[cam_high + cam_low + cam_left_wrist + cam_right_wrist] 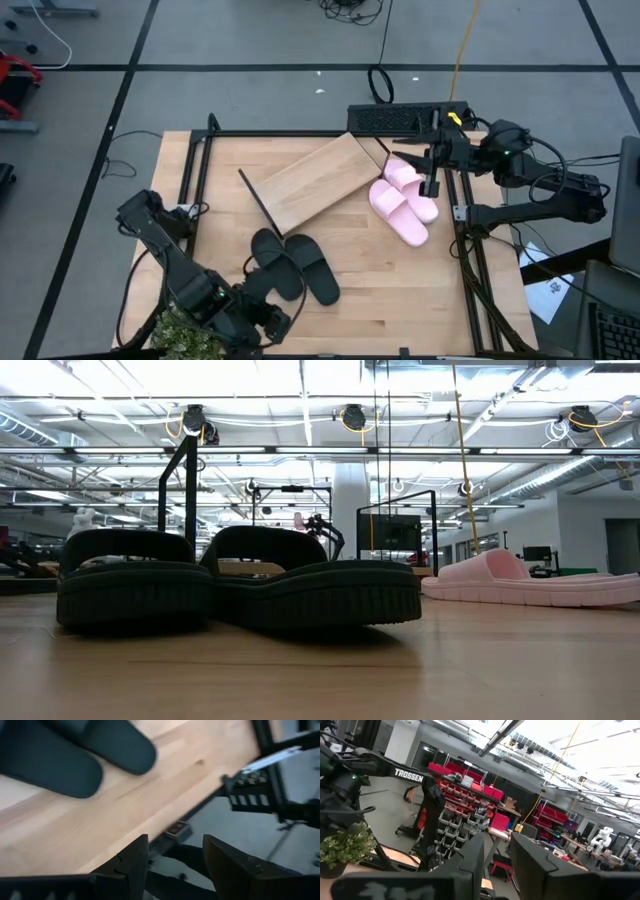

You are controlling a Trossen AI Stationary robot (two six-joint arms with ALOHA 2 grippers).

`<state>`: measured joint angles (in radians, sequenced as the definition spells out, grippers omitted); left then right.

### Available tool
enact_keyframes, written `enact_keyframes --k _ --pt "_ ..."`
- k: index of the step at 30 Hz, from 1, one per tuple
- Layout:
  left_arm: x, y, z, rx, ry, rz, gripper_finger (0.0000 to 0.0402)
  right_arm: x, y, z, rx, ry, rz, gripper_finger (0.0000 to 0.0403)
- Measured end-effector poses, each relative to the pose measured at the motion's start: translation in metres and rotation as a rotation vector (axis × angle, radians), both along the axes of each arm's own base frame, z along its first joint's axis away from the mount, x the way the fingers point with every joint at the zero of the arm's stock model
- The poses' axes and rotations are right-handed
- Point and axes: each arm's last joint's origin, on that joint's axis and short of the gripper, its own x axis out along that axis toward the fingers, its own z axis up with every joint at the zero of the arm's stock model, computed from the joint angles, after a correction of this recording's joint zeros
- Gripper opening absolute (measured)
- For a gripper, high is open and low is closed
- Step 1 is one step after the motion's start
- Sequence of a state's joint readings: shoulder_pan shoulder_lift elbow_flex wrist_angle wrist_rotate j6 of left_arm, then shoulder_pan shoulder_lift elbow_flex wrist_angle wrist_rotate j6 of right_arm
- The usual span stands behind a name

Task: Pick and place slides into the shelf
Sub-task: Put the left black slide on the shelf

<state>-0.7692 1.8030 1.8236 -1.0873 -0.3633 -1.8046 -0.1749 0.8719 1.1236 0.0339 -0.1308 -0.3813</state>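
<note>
Two black slides (275,262) (312,270) lie side by side, soles down, near the table's near-left area; in the low view they fill the left (135,580) and middle (310,588). Two pink slides (398,212) (413,188) lie together by the right edge, and one shows in the low view (540,582). The shelf (318,180), a light board in a black wire frame, sits skewed at the table's middle. My left gripper (272,318) (175,842) hovers open at the near edge, just beyond the black slides' ends (75,755). My right gripper (432,183) (496,840) is open, raised above the pink slides.
A small potted plant (185,335) (347,847) stands at the near-left corner beside the left arm. A black frame (200,150) runs round the tabletop. A dark keyboard lies along the far edge. Bare wood (400,290) lies between the two pairs.
</note>
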Motion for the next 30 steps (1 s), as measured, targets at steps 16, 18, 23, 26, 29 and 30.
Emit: enact_keyframes --k 16,18,23,26,29,30 --pt "-0.014 0.016 -0.021 0.226 0.248 0.016 0.0184 0.000 0.000 -0.001 0.004 0.012 0.001 0.0086" --pt "-0.010 0.017 -0.025 0.250 0.256 -0.015 0.0184 0.001 0.000 -0.003 0.005 0.018 0.000 0.0086" --pt "-0.003 0.020 -0.037 0.324 0.293 -0.077 0.0184 0.003 -0.001 -0.010 0.009 0.037 -0.003 0.0086" --pt "0.001 0.020 -0.048 0.365 0.328 -0.106 0.0184 0.004 -0.001 -0.012 0.006 0.044 -0.004 0.0086" --pt "0.006 0.021 -0.058 0.392 0.354 -0.120 0.0184 0.004 -0.001 -0.013 0.006 0.045 -0.004 0.0086" --pt "0.008 0.021 -0.061 0.404 0.366 -0.128 0.0184 0.004 -0.001 -0.013 0.005 0.045 -0.005 0.0086"
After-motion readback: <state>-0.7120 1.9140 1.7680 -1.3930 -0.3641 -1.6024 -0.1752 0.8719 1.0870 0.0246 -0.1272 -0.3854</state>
